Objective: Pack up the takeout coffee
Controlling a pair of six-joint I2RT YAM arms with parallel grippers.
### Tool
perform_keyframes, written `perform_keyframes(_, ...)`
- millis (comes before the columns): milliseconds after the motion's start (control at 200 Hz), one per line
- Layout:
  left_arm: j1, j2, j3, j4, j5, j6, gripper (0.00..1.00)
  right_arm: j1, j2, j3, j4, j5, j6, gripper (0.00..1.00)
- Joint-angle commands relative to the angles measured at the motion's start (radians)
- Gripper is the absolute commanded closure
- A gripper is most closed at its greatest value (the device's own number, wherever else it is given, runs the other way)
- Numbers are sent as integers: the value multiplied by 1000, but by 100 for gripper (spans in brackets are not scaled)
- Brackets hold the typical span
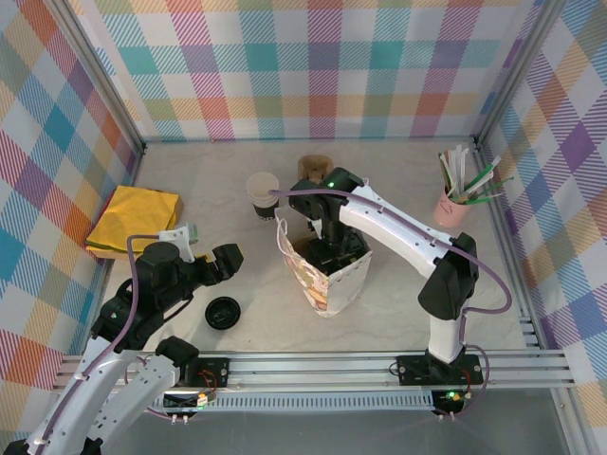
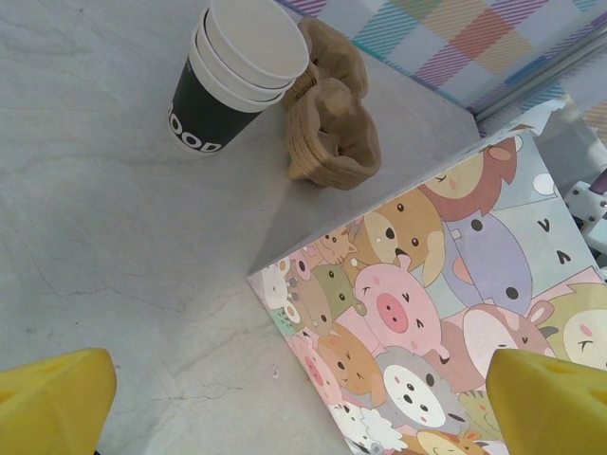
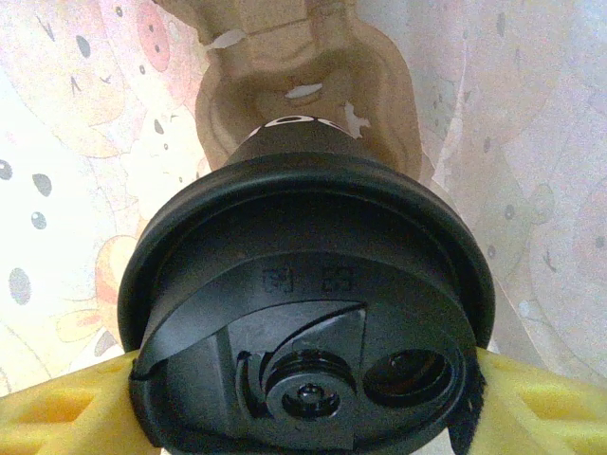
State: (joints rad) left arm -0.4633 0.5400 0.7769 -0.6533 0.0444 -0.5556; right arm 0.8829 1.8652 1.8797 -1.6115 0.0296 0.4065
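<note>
The takeout coffee shows its round black lid from above, inside the cartoon-animal paper bag. My right gripper is shut on it, with a yellow pad against each side of the lid. Below the cup lies a brown pulp carrier on the bag's floor; whether the cup rests in it I cannot tell. From above, the right gripper reaches down into the bag's mouth. My left gripper hangs open left of the bag, nothing between its yellow fingertips.
A stack of open white cups and spare brown carriers stand behind the bag. A loose black lid lies near my left arm. Yellow napkins sit far left, a pink cup of stirrers far right.
</note>
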Motion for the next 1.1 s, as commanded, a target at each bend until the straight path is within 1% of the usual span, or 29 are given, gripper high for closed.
perform_keyframes(0, -1, -11, 4, -2, 18, 19, 0, -8, -44, -8, -176, 1, 15, 31)
perform_keyframes(1095, -1, -12, -3, -2, 18, 19, 0, -18, -30, -2, -175, 16, 17, 31)
